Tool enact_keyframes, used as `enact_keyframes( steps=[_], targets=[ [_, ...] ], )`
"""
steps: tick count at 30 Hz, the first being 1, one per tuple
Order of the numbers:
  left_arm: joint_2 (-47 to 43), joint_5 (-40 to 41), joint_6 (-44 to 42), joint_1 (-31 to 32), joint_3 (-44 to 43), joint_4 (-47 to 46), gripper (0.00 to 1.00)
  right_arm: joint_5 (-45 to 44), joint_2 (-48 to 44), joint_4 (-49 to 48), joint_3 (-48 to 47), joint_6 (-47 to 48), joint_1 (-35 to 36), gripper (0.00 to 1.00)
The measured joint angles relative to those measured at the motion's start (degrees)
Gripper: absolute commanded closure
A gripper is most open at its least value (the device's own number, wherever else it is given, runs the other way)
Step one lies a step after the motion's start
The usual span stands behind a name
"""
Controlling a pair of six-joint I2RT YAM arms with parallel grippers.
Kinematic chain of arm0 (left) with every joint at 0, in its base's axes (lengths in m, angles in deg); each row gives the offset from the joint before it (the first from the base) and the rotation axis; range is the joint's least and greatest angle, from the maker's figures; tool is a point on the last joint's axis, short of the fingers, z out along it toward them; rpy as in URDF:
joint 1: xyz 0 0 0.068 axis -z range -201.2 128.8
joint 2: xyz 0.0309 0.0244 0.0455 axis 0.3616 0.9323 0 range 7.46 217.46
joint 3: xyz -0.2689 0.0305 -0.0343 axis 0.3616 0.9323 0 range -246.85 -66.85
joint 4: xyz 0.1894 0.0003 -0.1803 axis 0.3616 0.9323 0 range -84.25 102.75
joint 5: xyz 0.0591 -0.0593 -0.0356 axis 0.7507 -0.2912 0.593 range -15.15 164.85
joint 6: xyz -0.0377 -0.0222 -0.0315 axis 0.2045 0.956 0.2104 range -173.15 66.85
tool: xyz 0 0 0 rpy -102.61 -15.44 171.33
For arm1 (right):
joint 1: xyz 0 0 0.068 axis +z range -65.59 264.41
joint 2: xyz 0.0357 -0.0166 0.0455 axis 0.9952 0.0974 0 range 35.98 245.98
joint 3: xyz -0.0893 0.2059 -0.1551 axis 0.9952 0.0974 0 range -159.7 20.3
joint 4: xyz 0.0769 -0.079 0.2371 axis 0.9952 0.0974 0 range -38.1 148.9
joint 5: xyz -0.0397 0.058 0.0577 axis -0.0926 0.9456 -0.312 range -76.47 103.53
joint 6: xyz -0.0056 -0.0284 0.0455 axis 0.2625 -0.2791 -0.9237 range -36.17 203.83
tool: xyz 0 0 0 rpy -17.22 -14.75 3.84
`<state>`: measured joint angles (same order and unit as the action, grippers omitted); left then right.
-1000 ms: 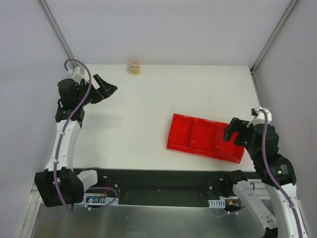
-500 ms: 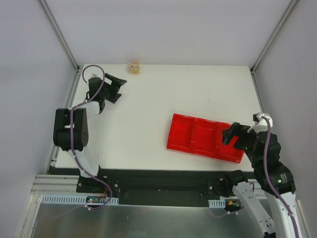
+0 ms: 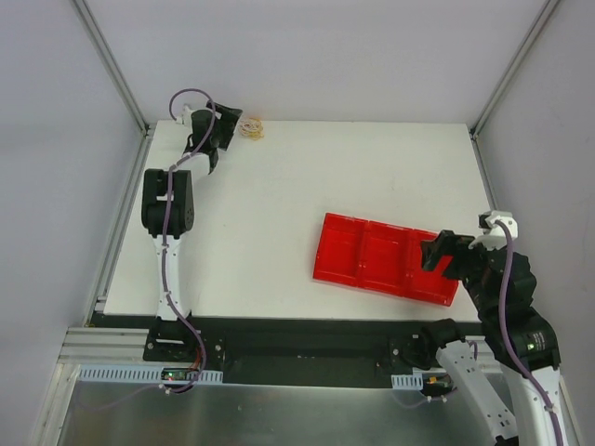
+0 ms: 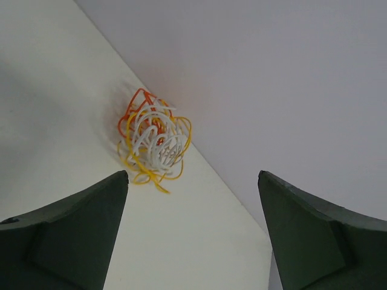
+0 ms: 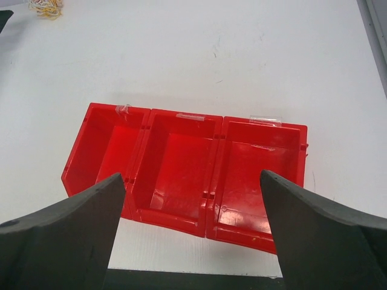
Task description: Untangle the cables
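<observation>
Though split into three compartments side by side, nothing at all in the tray (image 3: pixel 372 255): bare red floors in each, plain from the right wrist. Sits at about 4 o'clock on the table (image 3: pixel 279 204), slightly askew. Over its 3 o'clock end, the right gripper (image 3: pixel 437 253), spread wide and holding nothing. Cables (image 3: pixel 250 128) at 11 o'clock, hard by the far edge, bunched into one small tangle (image 4: pixel 154 145) of white, yellow and orange strands. At 9 o'clock of it and just beside it, the left gripper (image 3: pixel 232 125), likewise gaping wide and empty, with the bundle lying ahead of the fingertips rather than between them, and untouched. Cannot tell whether pressed against the wall or just short of it. Too knotted to count the strands or follow any one of them. In the right wrist view, cut off by the top edge and reduced to a scrap at 11 o'clock. Near corners of the tray covered there by the dark fingers (image 5: pixel 66 235); its right end partly masked by the gripper from above. Since a second ago: left arm swung from the 9 o'clock edge up to the far edge, closing on the bundle; right arm shifted only a little; tray and cables exactly where they were.
</observation>
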<state>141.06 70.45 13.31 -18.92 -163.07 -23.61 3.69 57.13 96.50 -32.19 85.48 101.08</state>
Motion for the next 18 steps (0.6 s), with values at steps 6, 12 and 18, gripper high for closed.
enact_keyframes(
  steps=[6, 12, 18],
  targets=[
    [7.52, 3.76, -6.19, 1.68, -12.07, 4.79, 0.32, -0.42, -2.56, 0.74, -0.11, 0.59, 0.00, 0.04],
    [14.56, 5.55, -13.09, 2.69, -23.82, 13.94, 0.52, 1.31, -4.46, 0.66, -0.11, 0.33, 0.00, 0.04],
    [15.21, 4.81, -17.79, 3.04, -25.64, 17.70, 1.00, 4.50, -2.71, -0.11, 1.57, -1.27, 0.00, 0.04]
  ],
)
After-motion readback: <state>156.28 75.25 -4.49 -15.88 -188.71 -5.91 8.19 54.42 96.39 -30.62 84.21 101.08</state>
